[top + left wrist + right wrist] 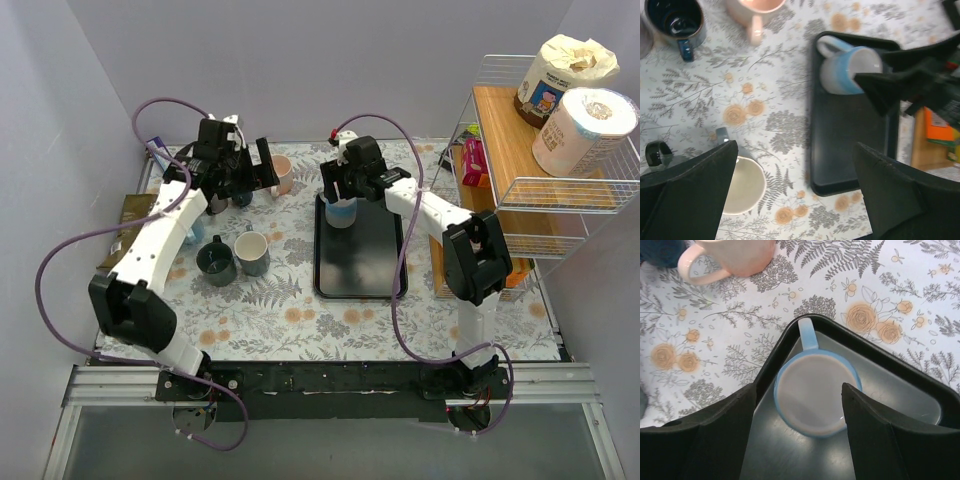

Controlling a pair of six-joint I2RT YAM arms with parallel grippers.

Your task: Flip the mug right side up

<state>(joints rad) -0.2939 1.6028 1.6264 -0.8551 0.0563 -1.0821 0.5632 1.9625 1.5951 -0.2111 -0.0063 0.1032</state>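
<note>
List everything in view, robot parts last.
blue mug: one, light blue, far end of tray
tray: one, black, centre
pink mug: one, pink, left of tray's far end
navy mug: one, navy, beside pink mug
teal mug: one, dark, left of tray
grey mug: one, cream inside, beside teal mug
wire rack: one, silver, right edge
paper roll: one, white, top shelf
canister: one, brown, top shelf
left hand: one, black, open above tablecloth
right hand: one, black, flanking blue mug, grip unclear
</note>
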